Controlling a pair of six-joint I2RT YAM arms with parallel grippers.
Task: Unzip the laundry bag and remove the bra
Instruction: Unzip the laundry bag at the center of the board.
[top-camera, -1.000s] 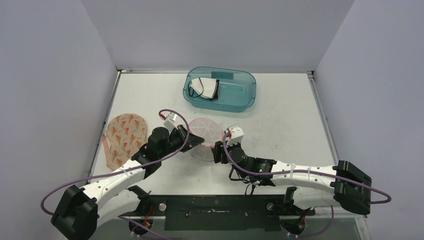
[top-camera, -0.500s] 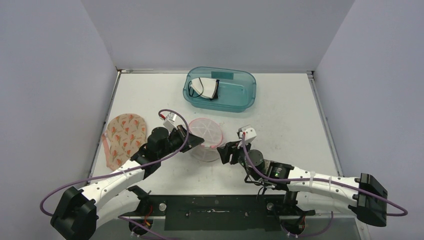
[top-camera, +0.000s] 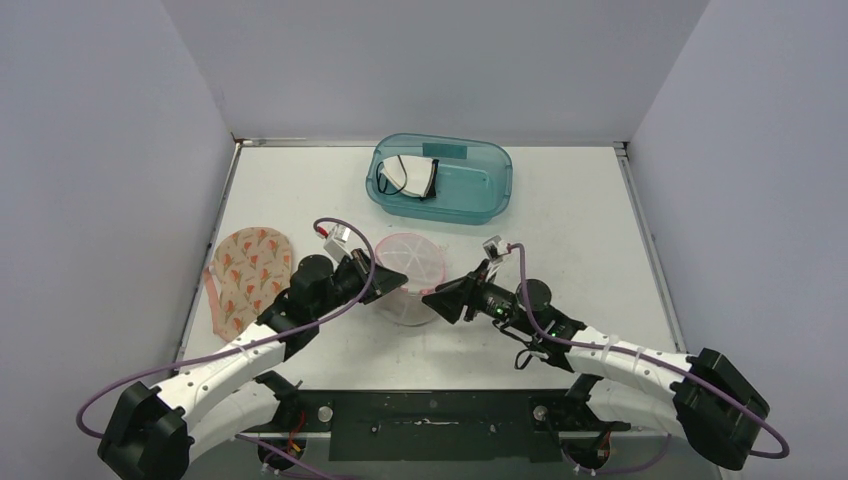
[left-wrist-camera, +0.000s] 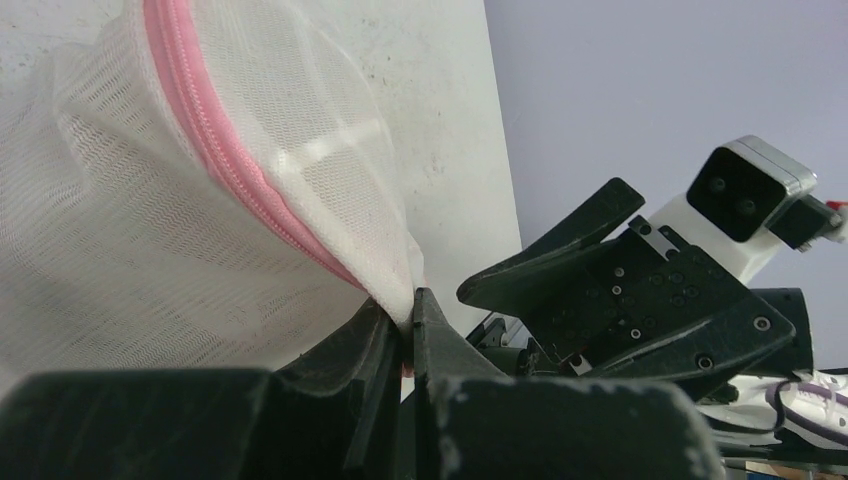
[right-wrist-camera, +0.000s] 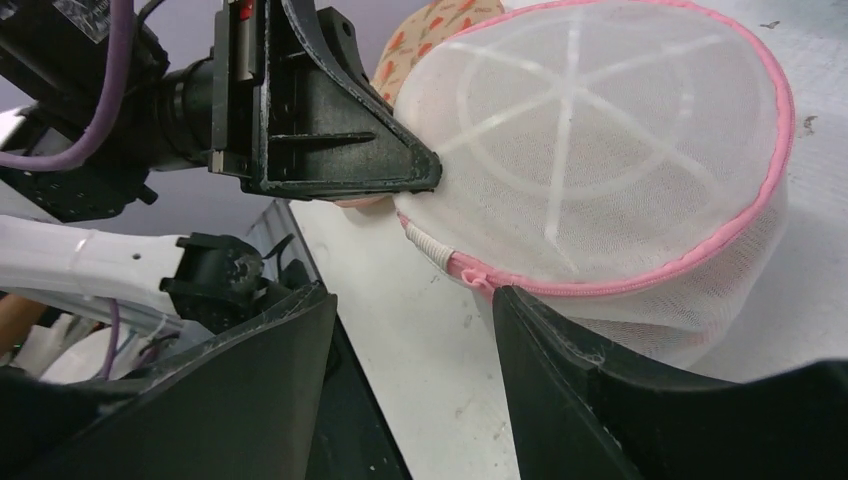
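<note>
White worktop between pale grey walls is carrying a round mesh laundry bag, which is sitting near the middle, a little toward the near edge. The left gripper is reaching in from the bag's left side, its jaws pinched together on a fold of the mesh right beside the pink zipper that is running round the bag's rim. The right gripper is hovering just beside the bag's near right side with its jaws standing apart, gripping nothing. Whether anything is lying inside the bag cannot be told through the mesh. A teal bin is standing at the far edge, holding a white garment with black trim. A floral fabric piece is lying flat along the left edge.
</note>
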